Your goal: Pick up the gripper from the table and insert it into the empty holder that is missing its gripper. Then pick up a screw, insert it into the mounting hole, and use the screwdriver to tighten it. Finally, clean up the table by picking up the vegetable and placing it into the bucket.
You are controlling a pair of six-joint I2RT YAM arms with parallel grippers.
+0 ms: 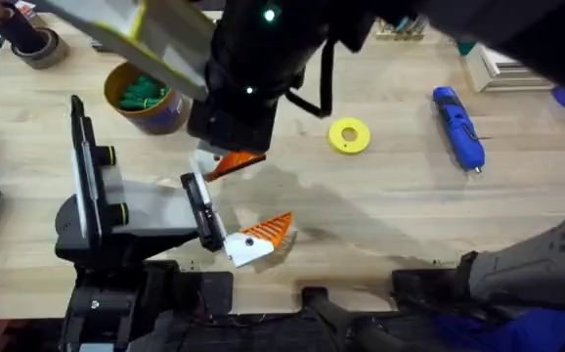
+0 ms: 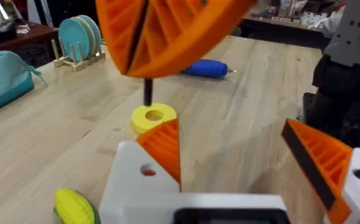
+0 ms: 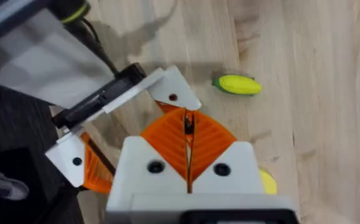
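My right gripper is shut on a small dark screw, which hangs tip-down a little above the white holder. The holder's mounting hole shows below it. The orange ribbed gripper sits in that holder, which is one jaw mount of my left gripper. The left gripper stands open with nothing between its fingers. The vegetable, a yellow corn cob, lies on the table close beside the holder. The blue screwdriver lies at the far right. The bucket stands at the back left.
A yellow ring disc lies between the grippers and the screwdriver. Green pieces lie inside the bucket. A tape roll sits at the far left corner and a white box at the back right. The right arm crosses the table's middle.
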